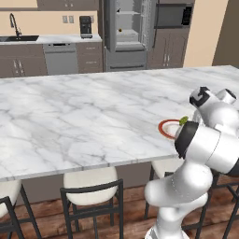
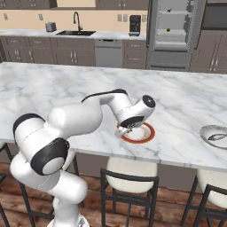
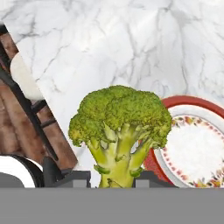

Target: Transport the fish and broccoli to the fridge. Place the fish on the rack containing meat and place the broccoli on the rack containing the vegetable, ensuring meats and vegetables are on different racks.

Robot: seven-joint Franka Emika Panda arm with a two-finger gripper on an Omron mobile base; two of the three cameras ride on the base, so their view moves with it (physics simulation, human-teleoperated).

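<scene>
The pincer (image 3: 114,179) was clamped on the stalk of the broccoli (image 3: 120,127), holding it just above the marble tabletop (image 1: 84,116) beside a red-rimmed plate (image 3: 197,148). Across the kitchen the fridge (image 2: 175,33) stood open, with a small orange ball (image 2: 168,30) on one shelf.

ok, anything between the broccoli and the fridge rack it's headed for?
Nothing blocks the fridge itself: its doors stand open, shelves exposed. But the pincer, shut on the broccoli, sits at the near edge of the marble island, which spans the whole way across to the fridge.
</scene>
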